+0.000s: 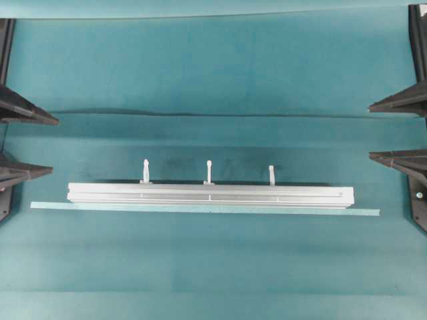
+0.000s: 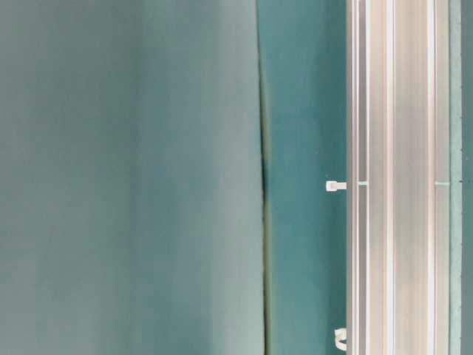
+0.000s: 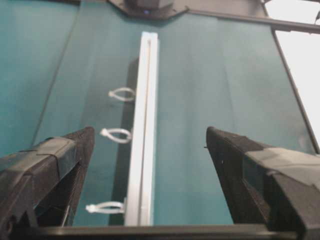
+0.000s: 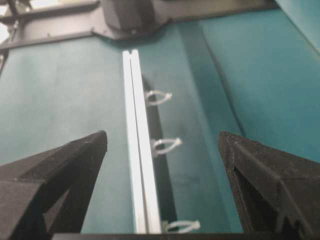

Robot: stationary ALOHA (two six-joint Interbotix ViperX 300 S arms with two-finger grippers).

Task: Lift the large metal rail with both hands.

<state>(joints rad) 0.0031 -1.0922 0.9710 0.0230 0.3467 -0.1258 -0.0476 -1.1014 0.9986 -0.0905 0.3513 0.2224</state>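
The large metal rail [image 1: 210,195] lies flat on the teal table cover [image 1: 213,73], stretched left to right across the lower middle of the overhead view. Its grooves run the whole length. Three small whitish pegs [image 1: 209,171] stick out of its far side; in the wrist views they look like thin loops lying on the cloth. Along its near side, just beside it and parallel, lies a thin pale tape strip [image 1: 200,209] that reaches past both ends of the rail. A dark fold in the cover [image 1: 200,114] runs across the table beyond the rail.

The left gripper [image 1: 23,143] sits at the left edge of the overhead view, well apart from the rail's left end. Its two black fingers [image 1: 27,110] are spread wide with nothing between them. Its wrist camera looks straight down the rail's length, the rail [image 3: 142,140] centred in the gap between the two fingers [image 3: 60,160].

The right gripper [image 1: 400,130] mirrors it at the right edge, also well clear of the rail's end. Its fingers [image 1: 400,100] stand wide apart and hold nothing. In its wrist view the rail [image 4: 140,165] runs away from the camera between the two dark fingers [image 4: 265,170].

The table-level view shows only a stretch of the rail [image 2: 399,177] with two pegs [image 2: 335,186] on the cloth.
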